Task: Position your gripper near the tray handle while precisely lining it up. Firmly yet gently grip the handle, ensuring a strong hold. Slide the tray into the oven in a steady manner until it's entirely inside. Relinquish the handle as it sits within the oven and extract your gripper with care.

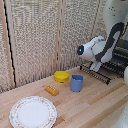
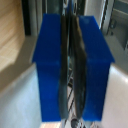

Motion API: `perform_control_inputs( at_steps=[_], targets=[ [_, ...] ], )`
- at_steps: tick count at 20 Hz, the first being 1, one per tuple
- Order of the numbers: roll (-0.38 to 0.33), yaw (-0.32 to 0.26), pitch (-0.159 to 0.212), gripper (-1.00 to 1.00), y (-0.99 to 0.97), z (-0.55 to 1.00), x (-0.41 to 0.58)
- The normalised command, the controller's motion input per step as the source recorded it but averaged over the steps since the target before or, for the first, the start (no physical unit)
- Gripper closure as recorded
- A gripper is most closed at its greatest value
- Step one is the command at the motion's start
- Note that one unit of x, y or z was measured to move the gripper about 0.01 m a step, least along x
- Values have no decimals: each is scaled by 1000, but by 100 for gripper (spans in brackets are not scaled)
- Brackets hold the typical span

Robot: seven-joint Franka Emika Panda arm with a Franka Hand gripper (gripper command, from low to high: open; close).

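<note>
In the exterior view the white arm reaches down at the exterior view's right, with my gripper (image 1: 94, 67) set on the near edge of the tray (image 1: 103, 74). The tray is a dark rack of thin bars sticking out from the oven (image 1: 121, 52), which is partly hidden behind the arm. In the wrist view my gripper (image 2: 72, 70) fills the picture. The blue fingertips (image 2: 50, 65) are pressed almost together, with a thin grey bar of the tray's front edge showing in the narrow dark slit between the pads.
On the wooden table stand a blue cup (image 1: 76, 83), a yellow bowl (image 1: 61, 76), a small yellow block (image 1: 51, 90) and a patterned white plate (image 1: 33, 112). A woven screen (image 1: 40, 35) closes off the back.
</note>
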Motion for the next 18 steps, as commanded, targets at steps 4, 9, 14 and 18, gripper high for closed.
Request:
perform_control_inputs(
  at_steps=[4,9,14,18],
  targets=[
    [-2,0,14,100,-1000,525,0],
    [-1,0,0,100,-1000,307,5],
    [-6,0,0,100,-971,226,11],
    [-7,-37,0,-100,-131,43,53]
  ],
)
